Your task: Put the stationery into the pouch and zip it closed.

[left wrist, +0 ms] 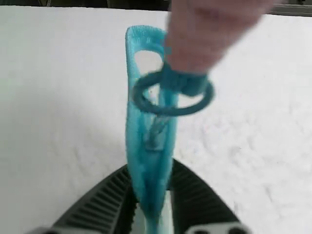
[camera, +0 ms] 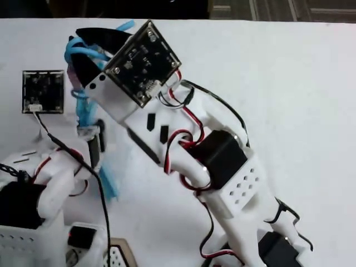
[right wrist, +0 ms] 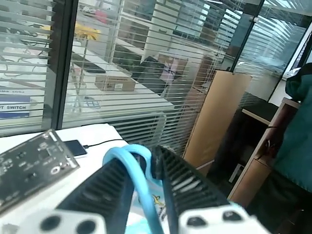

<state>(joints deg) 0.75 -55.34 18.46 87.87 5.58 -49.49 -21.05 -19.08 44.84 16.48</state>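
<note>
Zipping looks like the step: left end effector (left wrist: pixel 150 180) clamped on teal mesh fabric pouch (left wrist: pixel 146 141), held edge-up over white counter (left wrist: pixel 58 97), left side; right end effector (right wrist: pixel 146 156) pinched on light-blue plastic loop (right wrist: pixel 122 153). Pull along zip line, steady, keep left clamp firm.
</note>
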